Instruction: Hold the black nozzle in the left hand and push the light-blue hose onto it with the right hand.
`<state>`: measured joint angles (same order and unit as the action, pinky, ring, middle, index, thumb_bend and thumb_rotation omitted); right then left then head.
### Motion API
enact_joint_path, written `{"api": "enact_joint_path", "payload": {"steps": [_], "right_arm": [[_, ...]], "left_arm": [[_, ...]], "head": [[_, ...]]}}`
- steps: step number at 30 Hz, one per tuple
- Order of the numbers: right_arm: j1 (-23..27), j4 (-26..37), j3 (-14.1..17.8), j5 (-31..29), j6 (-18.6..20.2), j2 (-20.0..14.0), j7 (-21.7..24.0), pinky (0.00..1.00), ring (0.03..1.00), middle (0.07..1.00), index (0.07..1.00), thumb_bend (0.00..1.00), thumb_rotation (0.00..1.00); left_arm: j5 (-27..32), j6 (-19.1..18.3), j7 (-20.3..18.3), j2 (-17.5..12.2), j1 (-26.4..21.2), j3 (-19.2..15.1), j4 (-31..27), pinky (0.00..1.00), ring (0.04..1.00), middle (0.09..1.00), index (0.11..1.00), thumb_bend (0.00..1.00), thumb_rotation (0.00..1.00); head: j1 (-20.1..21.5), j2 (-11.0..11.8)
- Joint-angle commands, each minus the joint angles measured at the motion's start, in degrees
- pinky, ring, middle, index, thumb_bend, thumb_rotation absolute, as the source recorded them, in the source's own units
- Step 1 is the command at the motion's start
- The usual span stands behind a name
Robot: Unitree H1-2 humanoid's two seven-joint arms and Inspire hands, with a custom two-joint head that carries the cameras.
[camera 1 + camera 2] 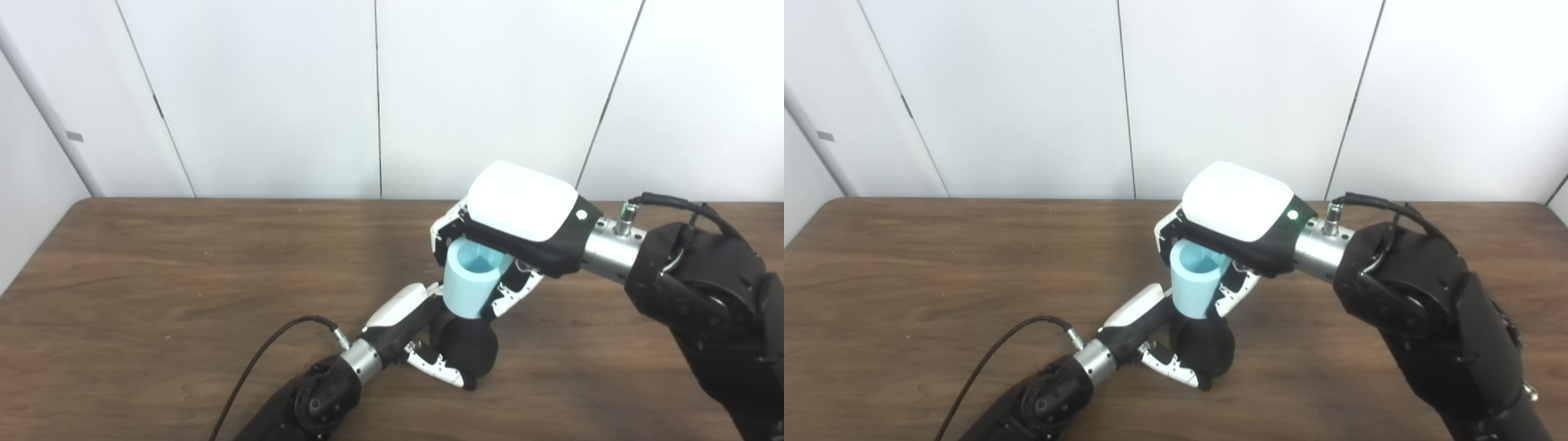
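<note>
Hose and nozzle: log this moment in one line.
left hand holds nozzle | right hand holds hose | hose atop nozzle

Black arms, silver wrists, white-shelled right robot hand (520, 214) with cables.

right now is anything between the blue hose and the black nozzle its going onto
Nothing visible stands between them. The light-blue hose, held upright in the right hand, sits directly on top of the black nozzle, which the left hand grips on the wooden table. How far it is seated cannot be told.
</note>
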<state>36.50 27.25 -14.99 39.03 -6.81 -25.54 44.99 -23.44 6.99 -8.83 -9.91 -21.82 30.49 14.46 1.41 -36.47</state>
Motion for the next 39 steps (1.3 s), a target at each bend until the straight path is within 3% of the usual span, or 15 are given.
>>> {"api": "enact_joint_path", "payload": {"steps": [1, 20, 39], "right_arm": [[2.2, 0.2, 1.2, 0.0, 1.0, -1.3, -0.7, 0.25, 0.286, 0.402, 0.516, 0.52, 0.0], [1.8, 1.1, 1.1, 0.8, 1.5, -1.3, 1.3, 0.24, 0.296, 0.41, 0.517, 0.52, 0.0], [-0.8, 0.1, 0.0, -0.1, 0.2, -0.8, -0.7, 0.24, 0.296, 0.408, 0.514, 0.52, 0.0]], "left_arm": [[-3.7, -9.9, -8.0, -3.9, 7.6, 3.6, 6.3, 1.0, 0.967, 0.805, 0.48, 0.52, 0.06], [-3.9, -10.0, -8.3, -4.7, 7.7, 3.6, 5.4, 1.0, 0.977, 0.825, 0.48, 0.52, 0.06], [-3.9, -10.4, -8.4, -4.4, 7.5, 3.7, 5.6, 1.0, 0.979, 0.823, 0.48, 0.52, 0.06]], "head": [[0.1, -0.1], [0.9, -0.5], [0.5, -0.8]]}}
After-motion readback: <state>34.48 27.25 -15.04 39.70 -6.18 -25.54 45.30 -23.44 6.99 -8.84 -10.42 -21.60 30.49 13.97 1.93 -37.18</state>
